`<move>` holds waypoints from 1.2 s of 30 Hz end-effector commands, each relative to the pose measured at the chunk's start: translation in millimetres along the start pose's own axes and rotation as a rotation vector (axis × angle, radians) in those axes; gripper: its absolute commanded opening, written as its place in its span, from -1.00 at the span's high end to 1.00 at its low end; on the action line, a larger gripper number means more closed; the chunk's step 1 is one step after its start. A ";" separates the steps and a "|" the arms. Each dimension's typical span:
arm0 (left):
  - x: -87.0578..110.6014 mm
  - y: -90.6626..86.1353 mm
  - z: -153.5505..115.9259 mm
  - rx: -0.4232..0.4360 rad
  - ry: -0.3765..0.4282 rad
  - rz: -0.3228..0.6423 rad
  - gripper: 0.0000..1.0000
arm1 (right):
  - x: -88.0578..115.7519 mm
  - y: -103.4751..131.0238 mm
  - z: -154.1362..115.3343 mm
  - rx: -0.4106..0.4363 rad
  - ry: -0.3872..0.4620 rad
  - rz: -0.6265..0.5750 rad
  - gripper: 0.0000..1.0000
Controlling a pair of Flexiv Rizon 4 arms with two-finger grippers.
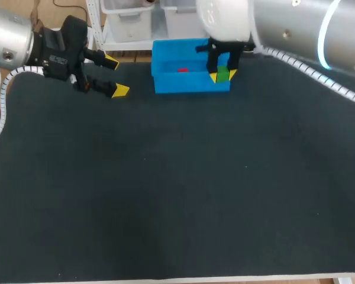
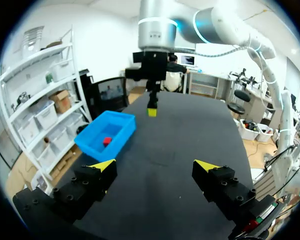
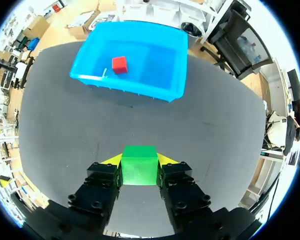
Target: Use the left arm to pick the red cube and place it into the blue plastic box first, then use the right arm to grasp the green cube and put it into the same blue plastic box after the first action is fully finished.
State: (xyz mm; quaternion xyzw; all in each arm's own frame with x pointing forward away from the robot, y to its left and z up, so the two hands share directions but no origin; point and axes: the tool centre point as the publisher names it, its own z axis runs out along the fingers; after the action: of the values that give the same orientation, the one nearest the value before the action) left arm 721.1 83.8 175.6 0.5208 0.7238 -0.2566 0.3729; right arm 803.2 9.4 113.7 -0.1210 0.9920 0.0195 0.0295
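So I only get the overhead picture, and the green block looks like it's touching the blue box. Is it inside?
Observer: No. The right wrist view shows the green cube clamped in the right pincer. The blue box is ahead of it, with a stretch of table between them.
Operator: And that red sliver in the box, what is it?
Observer: That's the red cube. In the right wrist view it sits flat on the box's floor, apart from the walls.
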 end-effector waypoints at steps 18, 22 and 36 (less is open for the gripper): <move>1.1 0.6 -0.3 0.002 -0.004 0.003 -1.00 | -7.5 -9.4 -36.8 -0.200 -0.244 -0.096 1.00; 1.1 0.6 -0.3 0.002 -0.004 0.003 -1.00 | -18.2 -10.4 -39.9 -0.235 -0.265 -0.123 1.00; 1.1 0.6 -0.3 0.002 -0.004 0.003 -1.00 | -52.7 -17.5 -40.4 -0.386 -0.314 -0.206 1.00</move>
State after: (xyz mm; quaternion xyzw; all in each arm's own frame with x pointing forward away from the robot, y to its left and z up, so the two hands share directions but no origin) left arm 721.1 83.8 175.6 0.5208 0.7238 -0.2567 0.3729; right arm 846.7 6.3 159.7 -0.2138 0.9405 0.2037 0.1682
